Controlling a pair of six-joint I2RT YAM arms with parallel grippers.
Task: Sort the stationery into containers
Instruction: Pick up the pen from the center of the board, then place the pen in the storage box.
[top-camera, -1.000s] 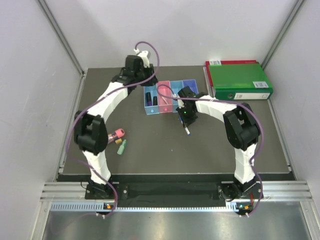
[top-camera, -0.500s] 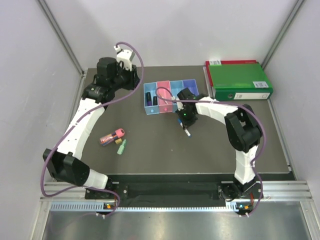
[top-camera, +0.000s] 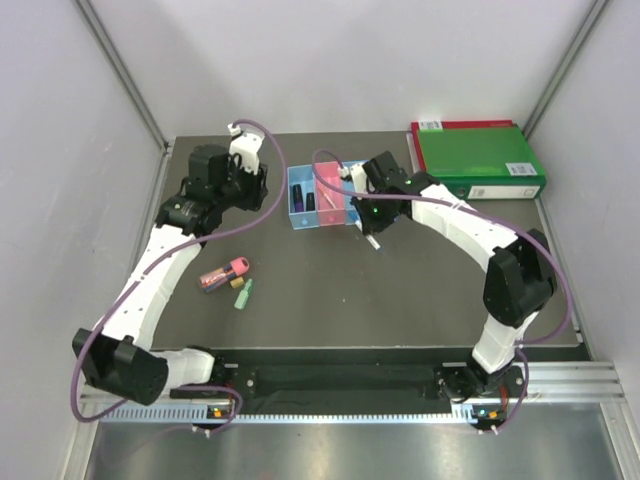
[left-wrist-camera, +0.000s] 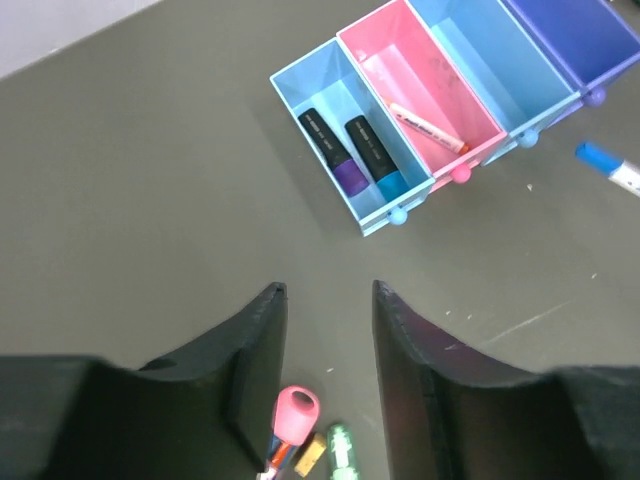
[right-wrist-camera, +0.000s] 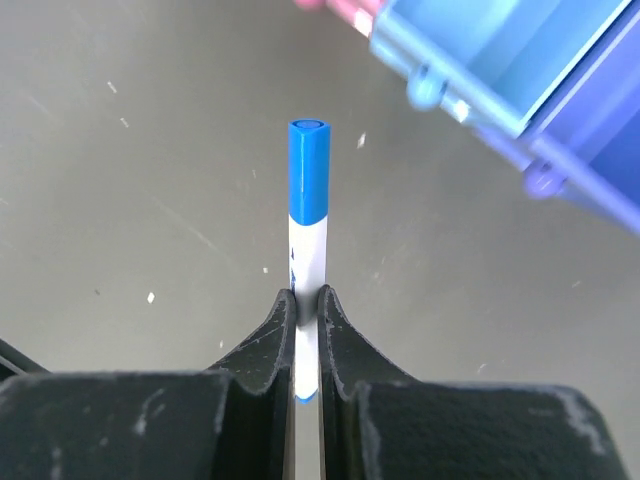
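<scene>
Right tool (right-wrist-camera: 307, 300) shifted up beside translucent plastic box row (left-wrist-camera: 420, 70); pinches thin white blue-capped pen (right-wrist-camera: 308, 200), axis straight out from tool, cap outward, seemingly off dark worktop (top-camera: 330, 290). Barrel print unreadable. Left tool (left-wrist-camera: 328, 295) spread.

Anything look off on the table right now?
Nothing spilled or broken. A pink-lidded clear tube of coloured pens and a green highlighter lie loose on the table's left side, unsorted; the right gripper grips a blue-capped pen.

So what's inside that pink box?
One thin white pen lies slanted on the pink box's floor. Nothing else shows inside from the left wrist view; from above, the right arm and its cable hide part of it.
</scene>
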